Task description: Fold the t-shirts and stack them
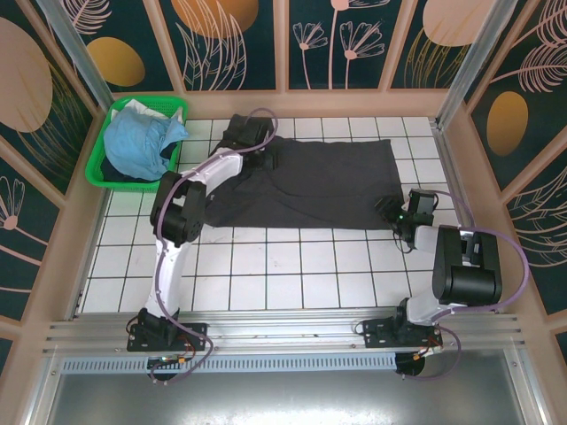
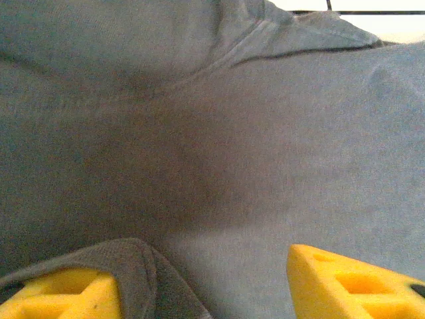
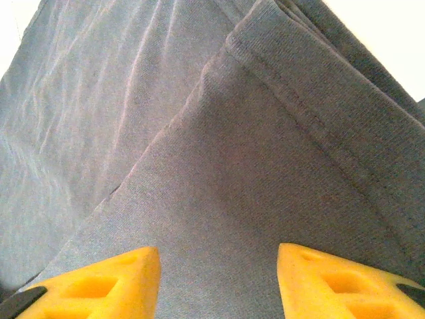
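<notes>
Shirts in two places, nothing pinched

Far left, the green basket (image 1: 94, 168) holds the light blue t-shirt (image 1: 137, 142). The left gripper (image 2: 206, 282) stands spread over the charcoal t-shirt (image 1: 328, 177), cloth draped on one finger (image 2: 60, 299). At the shirt's near right corner the right gripper (image 3: 219, 272) has its fingers apart too.

The white tiled tabletop (image 1: 292, 266) carries a dark grey shirt (image 1: 337, 181) spread flat across its far middle, and a green basket (image 1: 152, 101) sits at the far left corner
</notes>
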